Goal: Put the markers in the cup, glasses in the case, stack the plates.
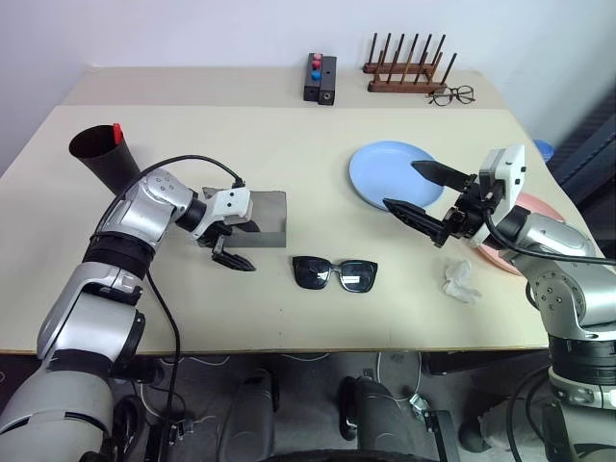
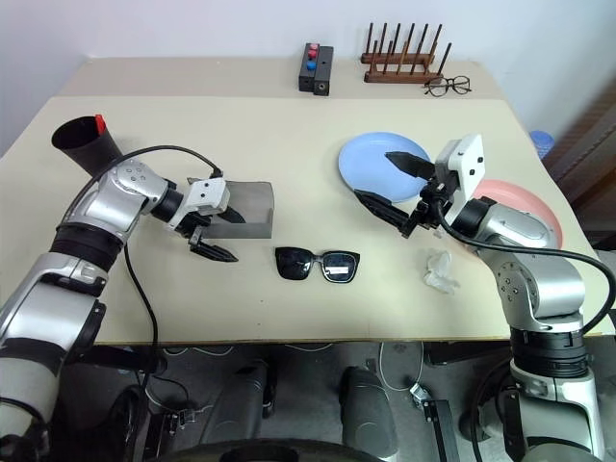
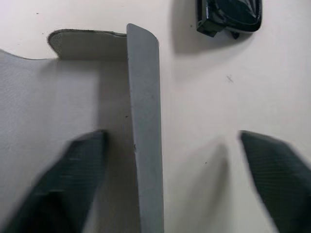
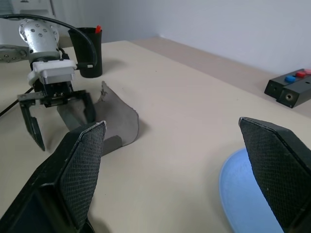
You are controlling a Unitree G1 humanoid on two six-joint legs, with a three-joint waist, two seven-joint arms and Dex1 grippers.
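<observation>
case (image 1: 262, 218) lid up | L pincer (image 1: 231, 248) spread, straddling lid, angled down | R pincer (image 1: 423, 192) spread, level

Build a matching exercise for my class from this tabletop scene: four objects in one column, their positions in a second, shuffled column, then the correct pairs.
Objects
1. Black thick-framed sunglasses
2. Thin marker with a red end
3. Grey hinged case
4. Thin-rimmed clear spectacles

Positions
A. Beside the wooden rack at the table's far edge
B. Open, at the left gripper
C. Flat on the table near the front edge
D. Standing in the dark tumbler

Pairs: 1-C, 2-D, 3-B, 4-A
</observation>
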